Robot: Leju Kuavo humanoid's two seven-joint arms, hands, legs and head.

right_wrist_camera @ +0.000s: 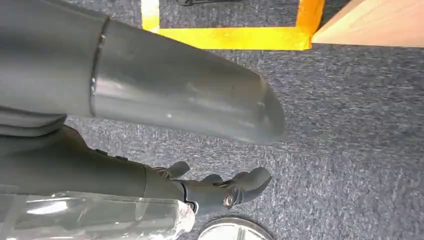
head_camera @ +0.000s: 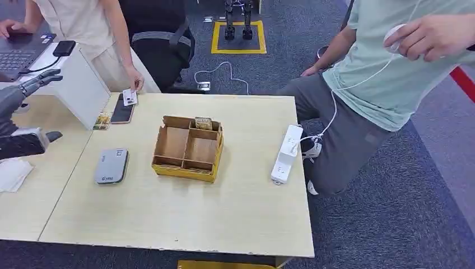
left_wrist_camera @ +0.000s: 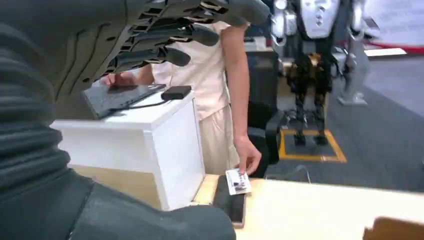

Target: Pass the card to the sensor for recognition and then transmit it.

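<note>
Fingers (left_wrist_camera: 165,37) of left hand (head_camera: 33,84) spread apart, extended, nothing between them, touching nothing; raised at far left edge of table (head_camera: 168,224), well apart from the card. Right hand (right_wrist_camera: 220,190) hanging over carpet, fingers loosely curled in, no object visible in them; open or closed on that view: cannot tell. Card (head_camera: 130,97) pinched in a person's hand (head_camera: 134,81) at the back edge of the table, held just above a dark phone (head_camera: 122,110) lying flat beside the white box (head_camera: 84,89). Grey sensor (head_camera: 111,166) flat on the table, just left of the yellow divided tray (head_camera: 187,171), well apart from the card. Progress, judged: nothing done yet. Card not taken, not presented to sensor, not handed on. Remaining: take card from person with left hand, bring over sensor for read, then pass on. Risk, judged: thin card, small pinch area, handover alignment critical.
</note>
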